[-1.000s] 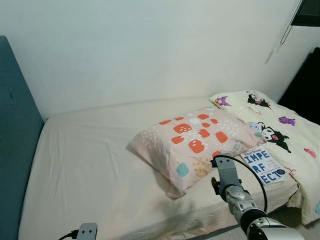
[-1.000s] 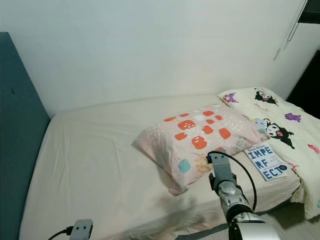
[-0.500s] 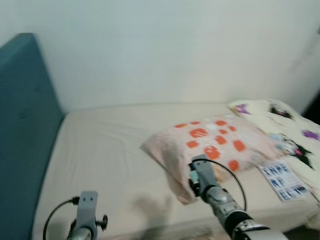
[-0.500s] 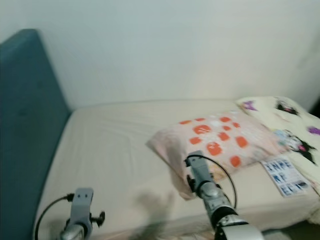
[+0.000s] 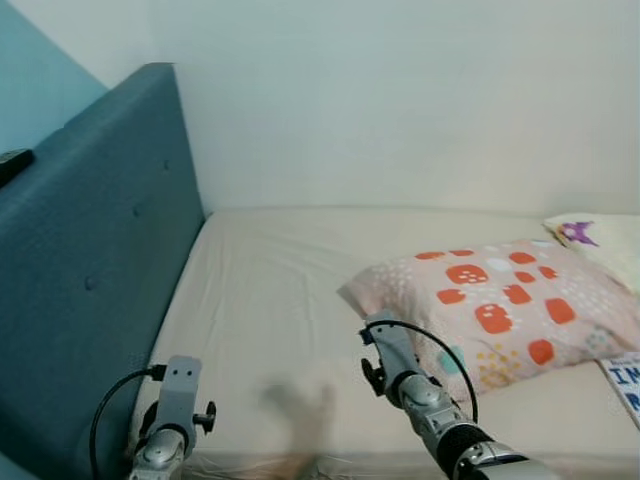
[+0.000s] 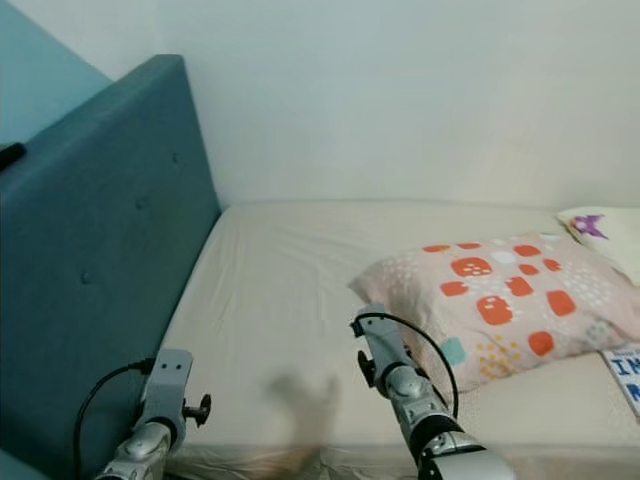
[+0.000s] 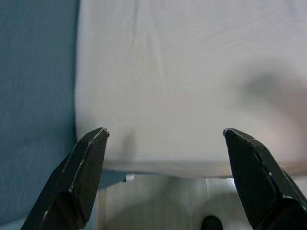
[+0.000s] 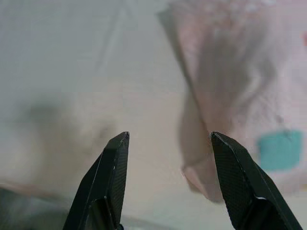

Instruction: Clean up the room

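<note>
Pillow (image 5: 505, 305) sits mid-bed, now off to the right since the view swung toward the headboard (image 5: 90, 270). Both claws gape wide and empty: right gripper (image 8: 165, 184) near its corner, left gripper (image 7: 165, 177) over the bed's edge.

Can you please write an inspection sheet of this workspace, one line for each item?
Surface: bed with cream sheet, lightly wrinkled.
Job's things: pillow with orange spots lies askew on the bed; book at the bed's edge, partly cut off.
Clutter: patterned blanket at the far right.
Grippers: left gripper open, near the bed's edge; right gripper open, beside the pillow's corner; both hold nothing.
Cables: black cable loops on the right arm.
Surroundings: teal headboard, white wall.
</note>
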